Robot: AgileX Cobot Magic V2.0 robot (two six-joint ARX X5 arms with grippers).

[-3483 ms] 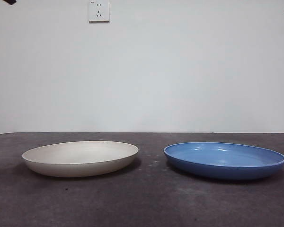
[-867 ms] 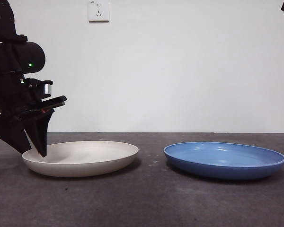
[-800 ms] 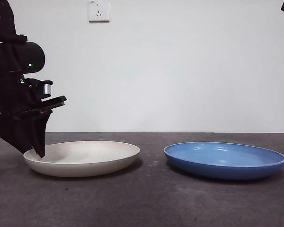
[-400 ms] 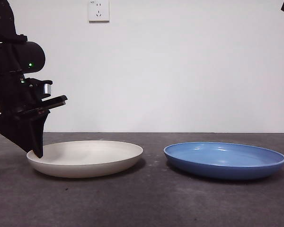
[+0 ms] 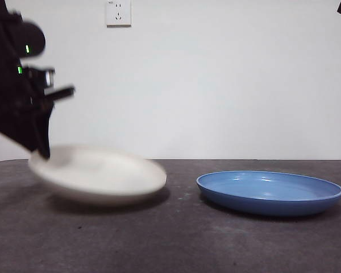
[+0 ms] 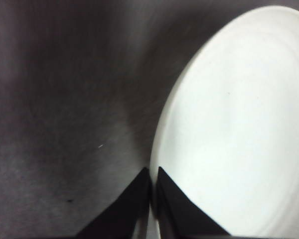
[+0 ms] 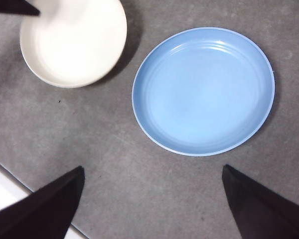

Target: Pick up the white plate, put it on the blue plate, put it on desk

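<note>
left gripper (image 6: 150, 199): fingers clamping the white plate (image 5: 99, 173) at its rim | plate: blurred, tilting, gripped edge raised above the table (image 5: 176, 239) | blue plate (image 5: 270, 192): lying flat on table, apart from it | right gripper (image 7: 152, 199): fingers spread wide, hovering high over the plates

Tilted white plate (image 5: 98, 173) beside blue plate (image 5: 270, 192)

The dark mottled desk (image 5: 176, 239) carries the blue plate (image 5: 270, 192) resting flat on it.
</note>
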